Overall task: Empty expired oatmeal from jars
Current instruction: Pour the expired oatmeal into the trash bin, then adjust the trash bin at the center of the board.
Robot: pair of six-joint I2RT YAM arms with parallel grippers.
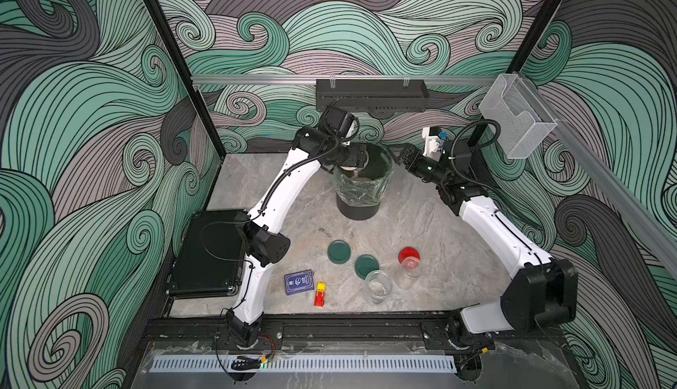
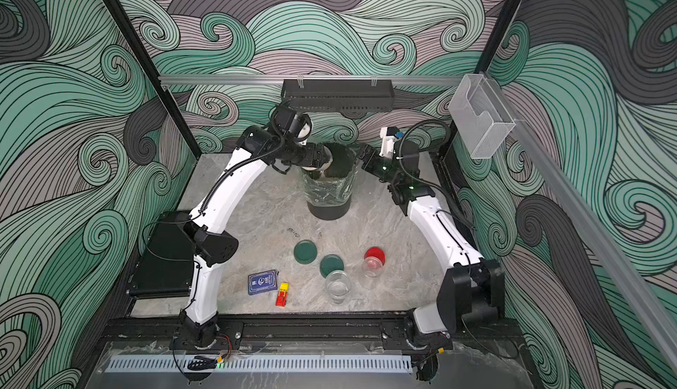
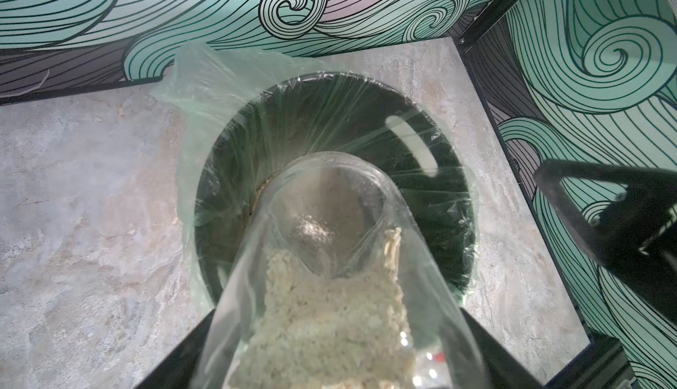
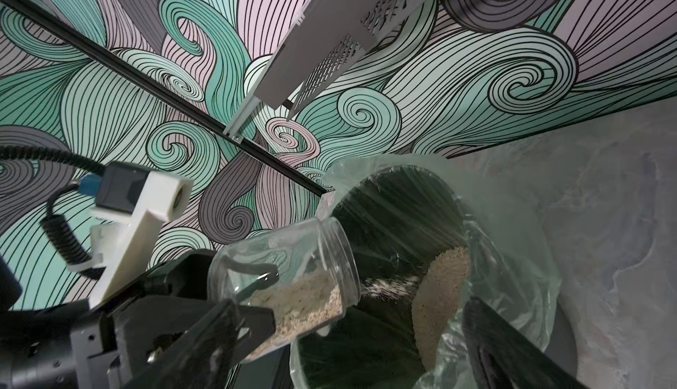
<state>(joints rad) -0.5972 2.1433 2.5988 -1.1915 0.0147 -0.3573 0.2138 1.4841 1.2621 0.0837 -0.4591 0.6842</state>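
Right wrist view: my left tool [image 4: 256, 295] is clamped mid-body on the tilted jar [image 4: 289, 259], oatmeal [image 4: 307, 295] spilling into the bin [image 4: 384, 204] at the bench's [image 4: 604, 222] 12 o'clock. I judge the jar light, slippery and breakable; mid-body suits. Right tool [image 1: 398, 153] hangs apart, empty, at the bin's 3 o'clock.

In both top views my left gripper [image 1: 353, 160] covers most of the jar [image 4: 285, 259] above the bin [image 1: 357, 209]. Oatmeal [image 4: 388, 284] at the bin's mouth is blurred.

Overhead pair, wrist close-ups on bin [image 3: 234, 142]
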